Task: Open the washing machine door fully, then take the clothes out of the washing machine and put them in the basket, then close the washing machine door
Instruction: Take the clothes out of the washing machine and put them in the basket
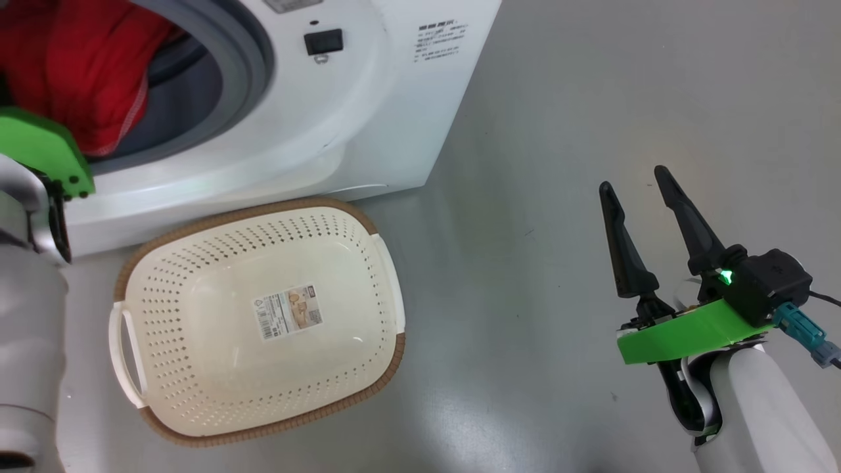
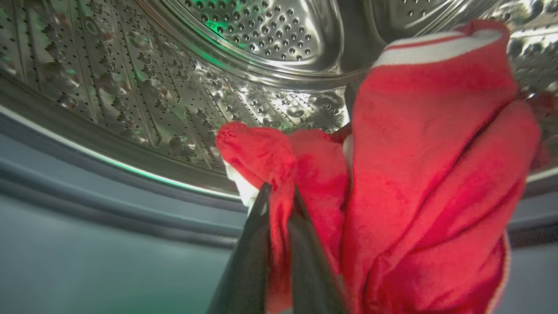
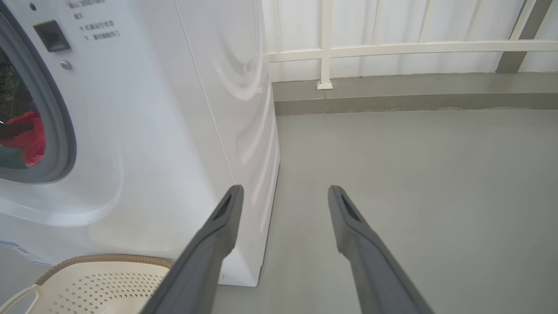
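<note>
Clothes [image 2: 414, 152]: a red bundle with white trim is seen at the mouth of the drum [image 2: 261, 39], inside the machine [image 1: 368, 118]
Left gripper [image 2: 281, 192]: the fingers are drawn narrow and a bunched fold of red cloth is pinched between them, just inside the drum
Right gripper [image 1: 632, 179]: it is held over the bare floor [image 1: 558, 98], well apart from the machine; the fingers are spread wide and nothing is held
Basket [image 1: 263, 209]: it is set on the floor just before the machine, below the opening; a paper label [image 1: 288, 311] is seen on its bottom and no cloth is in it yet
Handling: the clothes are judged soft, limp and light, not fragile; they are expected to drape and trail when lifted, and a loose end could be caught on the grey ring [image 1: 253, 59]
Where to hold: a thick fold near the middle of the bundle is judged best, so that less is left hanging; a thin edge could be slipped from the fingers
Step in hand: the taking out of the clothes is judged begun; the door is left to be closed
Count, machines: one
Count, baskets: one
Count, grippers: two
Count, clothes: one red mass is seen; the number of pieces cannot be told, as the folds are merged
Count, white scrap [image 2: 244, 189]: one, beside the left fingers; trim or a separate piece cannot be told
</note>
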### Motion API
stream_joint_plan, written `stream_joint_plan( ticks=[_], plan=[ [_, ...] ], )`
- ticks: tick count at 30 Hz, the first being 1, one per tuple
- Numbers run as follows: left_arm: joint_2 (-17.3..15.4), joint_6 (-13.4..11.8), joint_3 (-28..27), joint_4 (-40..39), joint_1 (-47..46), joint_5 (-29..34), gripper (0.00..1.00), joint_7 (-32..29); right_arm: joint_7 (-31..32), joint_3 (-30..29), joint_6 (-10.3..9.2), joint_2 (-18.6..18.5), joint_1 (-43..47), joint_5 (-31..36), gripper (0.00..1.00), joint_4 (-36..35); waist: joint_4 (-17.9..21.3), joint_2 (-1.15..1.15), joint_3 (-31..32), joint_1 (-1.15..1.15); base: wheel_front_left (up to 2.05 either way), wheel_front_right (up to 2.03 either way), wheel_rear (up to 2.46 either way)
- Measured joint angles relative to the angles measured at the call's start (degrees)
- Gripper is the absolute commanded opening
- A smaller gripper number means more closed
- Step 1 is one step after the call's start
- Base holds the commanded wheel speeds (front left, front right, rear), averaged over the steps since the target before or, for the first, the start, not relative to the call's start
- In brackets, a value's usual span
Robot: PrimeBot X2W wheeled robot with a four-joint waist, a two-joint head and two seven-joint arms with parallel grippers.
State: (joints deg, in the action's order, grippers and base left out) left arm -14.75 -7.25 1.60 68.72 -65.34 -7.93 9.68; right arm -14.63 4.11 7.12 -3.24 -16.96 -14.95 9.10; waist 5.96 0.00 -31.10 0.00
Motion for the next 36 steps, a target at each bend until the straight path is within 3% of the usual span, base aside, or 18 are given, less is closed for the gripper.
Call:
stream_joint_plan(
  ticks=[7,14,21,36],
  plan=[
    [1.5,4.2,-2.6,-5.1,3.1,-4.4,0.0,4.2,0.0,-0.1,0.0,0.0,0.0,0.0,1.0,0.8,-0.8,0.0,1.2,0.0,0.0,0.0,0.0],
    [2.0,5.7,-3.7,-16.3,8.6,-4.9,0.0,4.6,0.0,-0.1,0.0,-0.1,0.1,0.0,1.0,1.6,-1.4,0.0,3.1,0.0,0.0,0.0,0.0],
    [3.1,5.8,-4.6,-28.7,19.0,-4.6,0.0,4.6,0.0,0.4,0.0,-0.1,1.0,-1.2,1.0,2.3,-1.5,0.0,6.4,0.0,0.0,0.0,0.0],
    [4.9,5.3,-5.7,-44.6,33.6,-4.1,0.0,4.6,0.0,1.5,0.0,-0.9,5.3,-2.2,1.0,3.7,-2.0,0.0,14.0,0.0,0.0,0.0,0.0]
  ],
)
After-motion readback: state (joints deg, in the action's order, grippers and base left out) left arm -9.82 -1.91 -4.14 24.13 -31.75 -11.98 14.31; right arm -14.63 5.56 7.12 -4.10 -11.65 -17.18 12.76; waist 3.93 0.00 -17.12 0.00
